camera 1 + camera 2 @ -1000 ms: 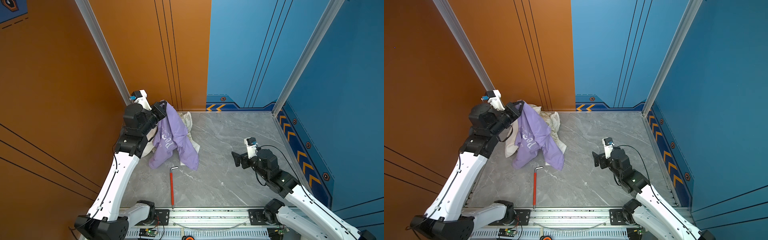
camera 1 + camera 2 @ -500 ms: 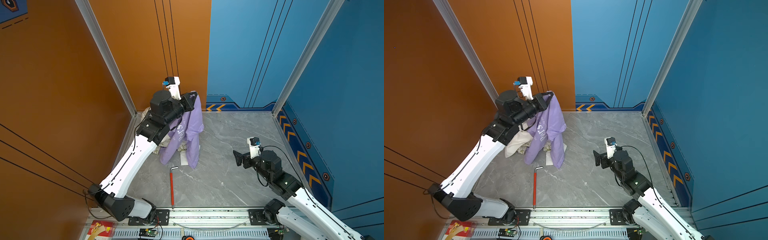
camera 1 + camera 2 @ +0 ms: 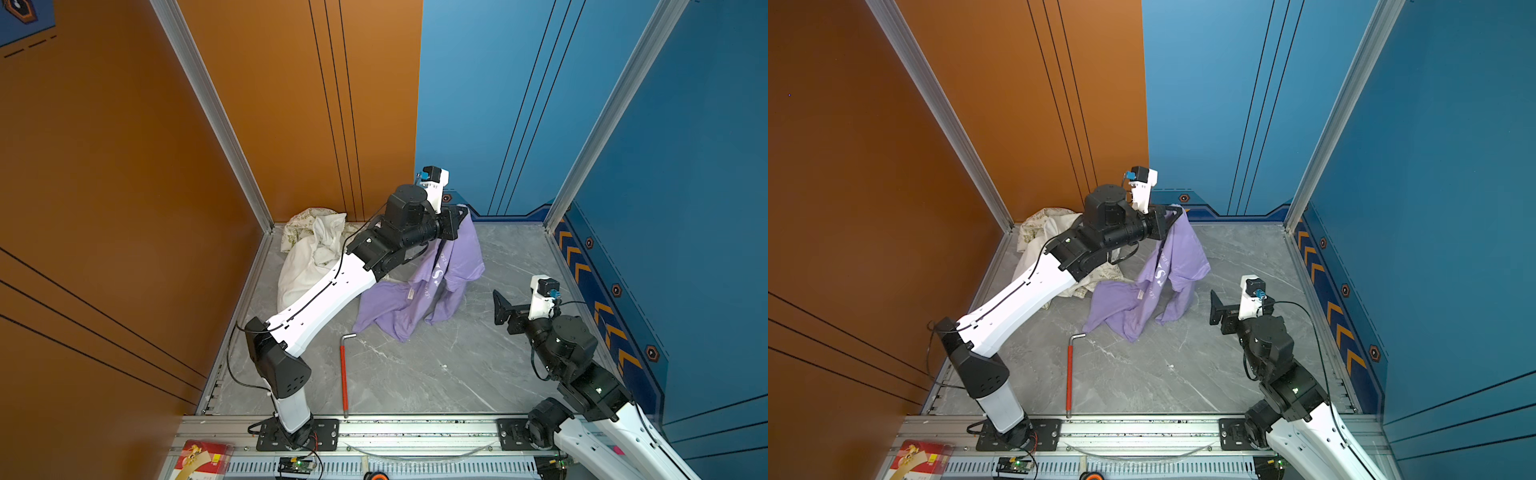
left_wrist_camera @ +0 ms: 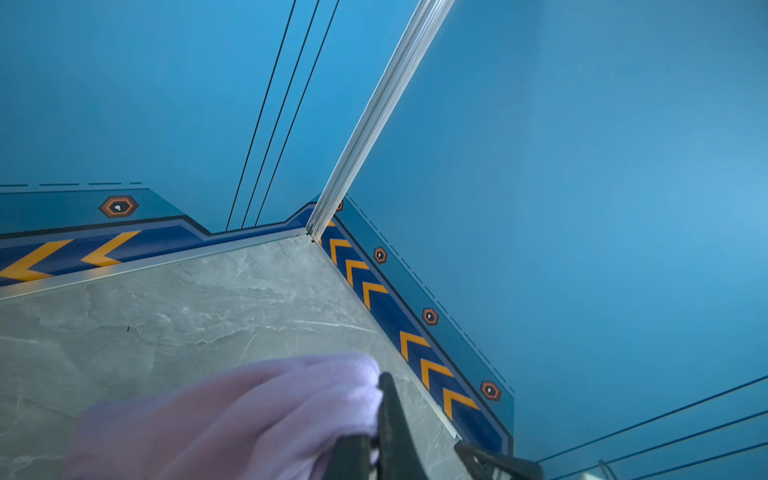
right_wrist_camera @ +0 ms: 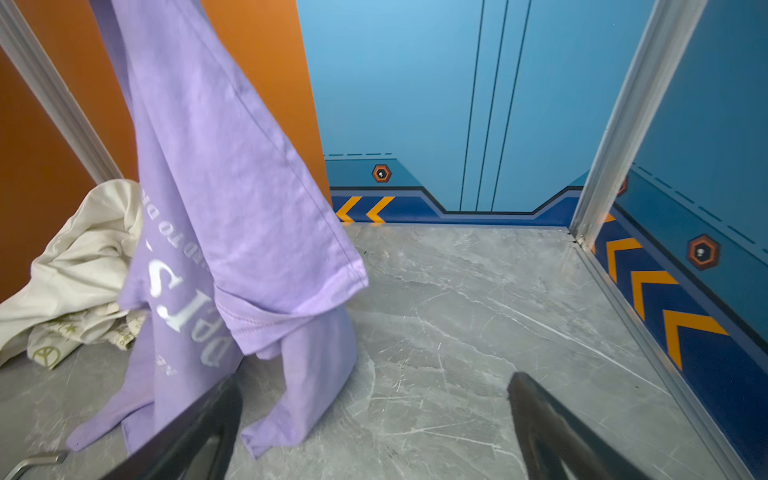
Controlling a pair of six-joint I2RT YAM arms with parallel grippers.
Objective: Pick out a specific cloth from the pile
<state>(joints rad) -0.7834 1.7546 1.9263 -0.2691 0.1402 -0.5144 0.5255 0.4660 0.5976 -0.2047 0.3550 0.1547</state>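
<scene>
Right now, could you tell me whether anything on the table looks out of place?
Yes: a red-handled L-shaped key lies on the grey table, close to the trailing hem of the lavender T-shirt. A hand tool has no part in sorting cloth.

Free: bare tabletop (image 3: 436,374) right of the cloth (image 3: 465,253) (up to the wall (image 3: 665,208)).
Blocked: pile (image 3: 309,253) in far-left corner; cloth draped mid-tabletop; hex key (image 3: 343,374) in front.

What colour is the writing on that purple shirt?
White lettering on the purple shirt; clearest in the right wrist view.
</scene>
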